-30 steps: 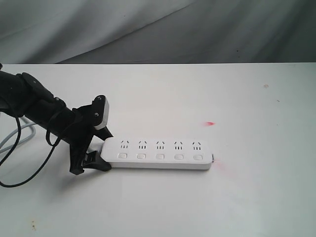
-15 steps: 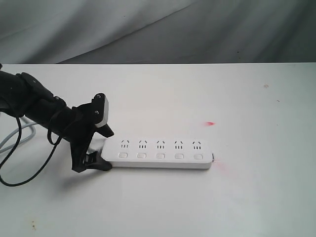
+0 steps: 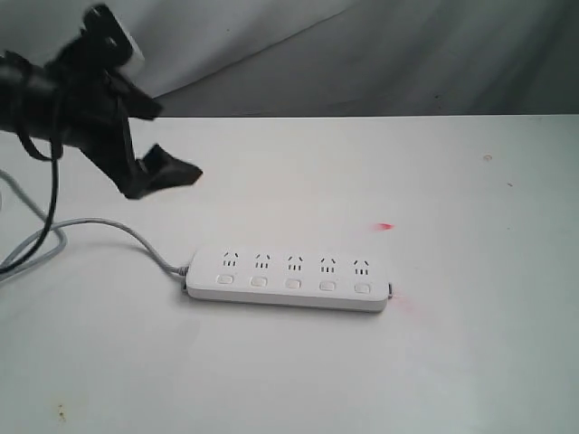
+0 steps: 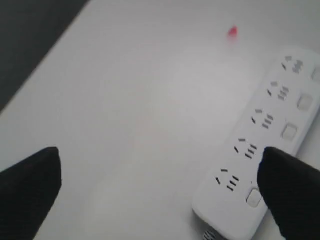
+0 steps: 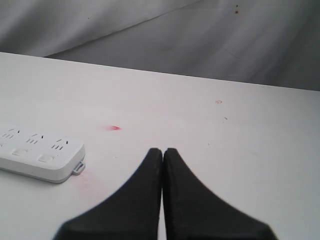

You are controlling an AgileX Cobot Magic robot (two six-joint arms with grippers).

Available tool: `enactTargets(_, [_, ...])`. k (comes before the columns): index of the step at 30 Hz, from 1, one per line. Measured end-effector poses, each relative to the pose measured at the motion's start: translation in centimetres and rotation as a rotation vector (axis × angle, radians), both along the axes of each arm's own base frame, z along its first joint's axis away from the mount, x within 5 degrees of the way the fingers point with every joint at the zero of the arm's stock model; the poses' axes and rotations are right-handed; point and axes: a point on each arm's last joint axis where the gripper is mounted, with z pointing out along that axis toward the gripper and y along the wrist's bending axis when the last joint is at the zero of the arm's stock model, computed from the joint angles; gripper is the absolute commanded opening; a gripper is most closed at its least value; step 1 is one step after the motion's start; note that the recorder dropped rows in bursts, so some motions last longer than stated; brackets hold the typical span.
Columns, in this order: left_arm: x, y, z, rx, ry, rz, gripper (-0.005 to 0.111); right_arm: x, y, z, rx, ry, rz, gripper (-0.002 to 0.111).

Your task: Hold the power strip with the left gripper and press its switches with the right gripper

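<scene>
One black two-finger left gripper [image 3: 176, 140] hangs in the air at the far left of the exterior view, above the white table [image 3: 452, 380]. Its jaws are spread wide with nothing between them. One thin black cable loop [image 3: 50, 181] droops from its arm, which the frame edge cuts off. The left wrist view shows only the two blurred black fingertips [image 4: 30, 195] of the left gripper [image 4: 160, 170], far apart.

One grey cord [image 3: 127, 231] curves across the table from the left edge to the left end of the one long white plastic power strip [image 3: 289, 280]. The strip lies flat near the table's middle, well apart from the left gripper. Here it shows five socket sets and five small white rounded-square switches [image 3: 293, 284] in a row along its near side.

The left wrist view shows the power strip [image 4: 250, 170] slanted and blurred. All five socket sets show, but a fingertip covers one button and the frame edge cuts the farthest. The right wrist view shows only the cordless end of the power strip [image 5: 35, 160], with three socket sets and two clear buttons.

One small red mark [image 3: 386, 226] lies on the table beyond the strip's right end, and a fainter pink smear [image 3: 405, 306] sits beside that end.

Only the right wrist view shows the black right gripper [image 5: 162, 155]. Its two fingers are pressed together, empty, and well apart from the strip.
</scene>
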Motion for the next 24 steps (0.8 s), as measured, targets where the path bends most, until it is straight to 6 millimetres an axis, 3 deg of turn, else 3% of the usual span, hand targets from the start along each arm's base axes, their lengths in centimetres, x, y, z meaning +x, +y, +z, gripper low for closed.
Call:
enactTargets(2, [-2.2,0.3,4.8,-0.083,-0.077,0.102,0.102,0.0,0.0,0.0,0.000,0.000,0.000,0.000])
enactTargets(4, [-4.2,0.4,7.5,-0.135,-0.114,0.145,0.102,0.0,0.0,0.0,0.000,0.000,0.000,0.000])
enactTargets(6, [-7.7,0.7,11.2,-0.189,-0.168,0.182,0.102,0.0,0.0,0.0,0.001,0.000,0.000,0.000])
enactTargets(13, [-17.7,1.9,15.8,-0.223,-0.245,0.268,0.099,0.0,0.0,0.0,0.001,0.000,0.000,0.000])
enactTargets(14, [-19.4,2.1,16.5,-0.233,-0.273,0.287,0.094,0.0,0.0,0.0,0.001,0.000,0.000,0.000])
enactTargets(17, [-23.1,2.7,17.7,-0.278,-0.331,0.345,0.060,0.0,0.0,0.0,0.001,0.000,0.000,0.000])
enactTargets(21, [-26.3,2.9,18.5,-0.321,-0.396,0.351,0.022,0.0,0.0,0.0,0.001,0.000,0.000,0.000])
enactTargets(24, [-27.9,3.2,18.9,-0.317,-0.449,0.355,0.000,0.0,0.0,0.0,0.001,0.000,0.000,0.000])
